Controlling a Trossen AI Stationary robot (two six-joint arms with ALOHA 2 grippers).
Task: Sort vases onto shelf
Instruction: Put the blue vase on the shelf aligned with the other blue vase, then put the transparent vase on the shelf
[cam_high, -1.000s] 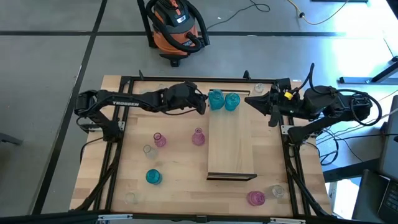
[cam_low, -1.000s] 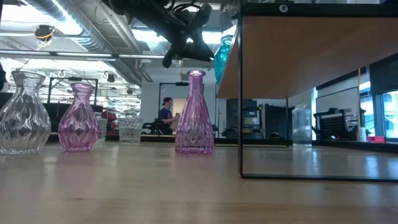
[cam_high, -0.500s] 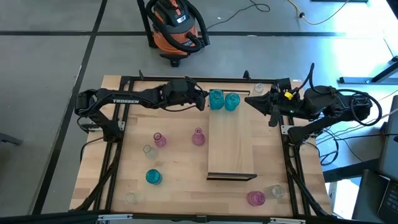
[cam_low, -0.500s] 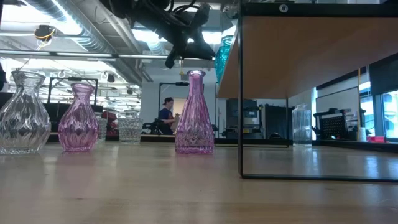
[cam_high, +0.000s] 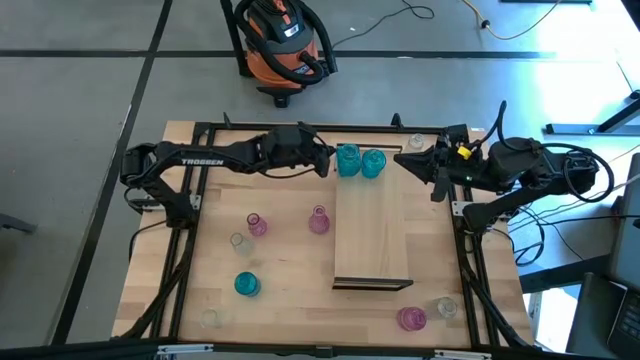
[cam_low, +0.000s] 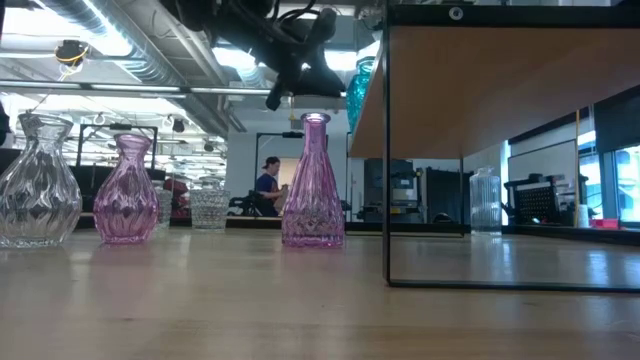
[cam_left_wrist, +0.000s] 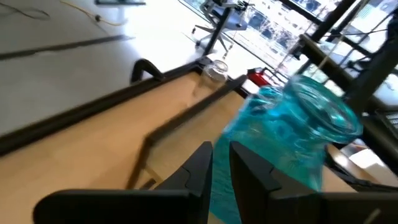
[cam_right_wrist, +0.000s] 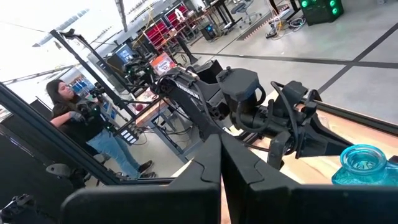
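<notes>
At the far end of the shelf, left gripper sits just beside the nearer of two teal vases, which stands with its twin on the board; over the last second the arm edged slightly toward the vase and has barely moved in the last half second, so I read that as a nudge after placing, teal group now two on the shelf. Left wrist view shows the fingers nearly closed with only a thin gap, nothing between them, vase glass just past the tips. Right gripper parked off the other side of the shelf's far end, fingers together, empty, unchanged. Still on the tabletop: two pink vases, a clear one, another teal vase, plus a pink vase and clear one near the front right. Likely next: right arm goes for a tabletop vase
</notes>
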